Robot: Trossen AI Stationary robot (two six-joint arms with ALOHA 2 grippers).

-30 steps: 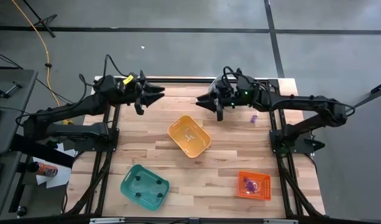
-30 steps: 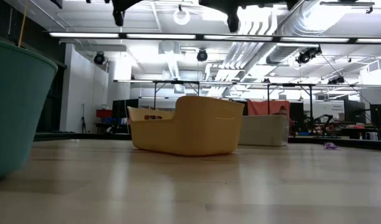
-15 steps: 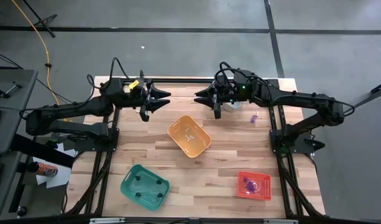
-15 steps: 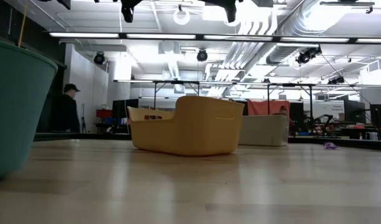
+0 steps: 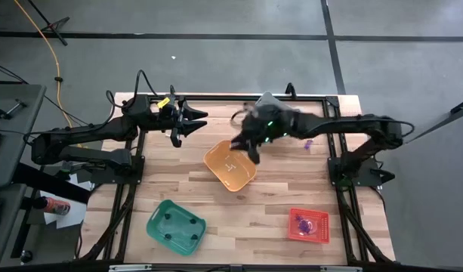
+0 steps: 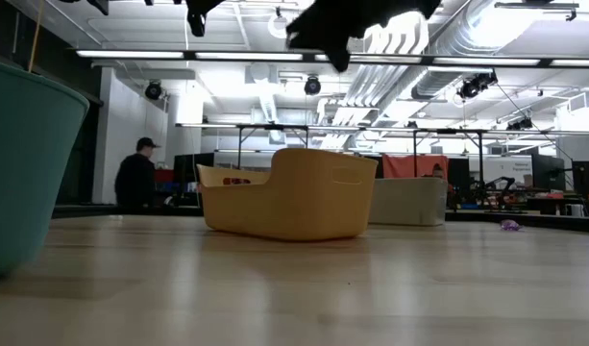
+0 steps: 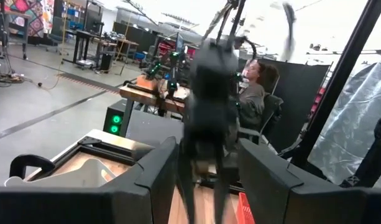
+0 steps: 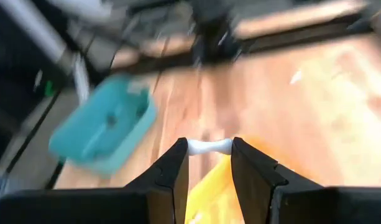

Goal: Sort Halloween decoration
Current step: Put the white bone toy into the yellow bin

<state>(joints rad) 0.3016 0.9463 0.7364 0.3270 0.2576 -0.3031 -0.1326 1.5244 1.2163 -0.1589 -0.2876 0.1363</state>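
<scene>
Yellow bin [image 5: 229,165]: table centre; holds whitish trinkets [image 5: 229,164].
Green bin [image 5: 175,225]: near-left; holds black trinkets [image 5: 178,221].
Orange bin [image 5: 307,225]: near-right; holds purple trinkets [image 5: 305,224].
Loose item: one purple trinket [image 5: 308,143] on the table [image 5: 276,196], far right.
Right gripper [image 5: 245,148]: above the yellow bin's far edge, clenched on a whitish bone-shaped trinket [image 8: 209,147].
Left gripper [image 5: 192,122]: above the far-left table, fingers spread, holding nothing.
Background: a person [image 6: 138,177] beyond the table.

On the wooden bench [image 5: 276,198] an orange bin [image 5: 229,165] sits mid-surface with the blurred right gripper [image 5: 246,145] at its rim, a green bin [image 5: 175,226] and red bin [image 5: 308,225] nearer, the left gripper [image 5: 187,124] hovering apart.
</scene>
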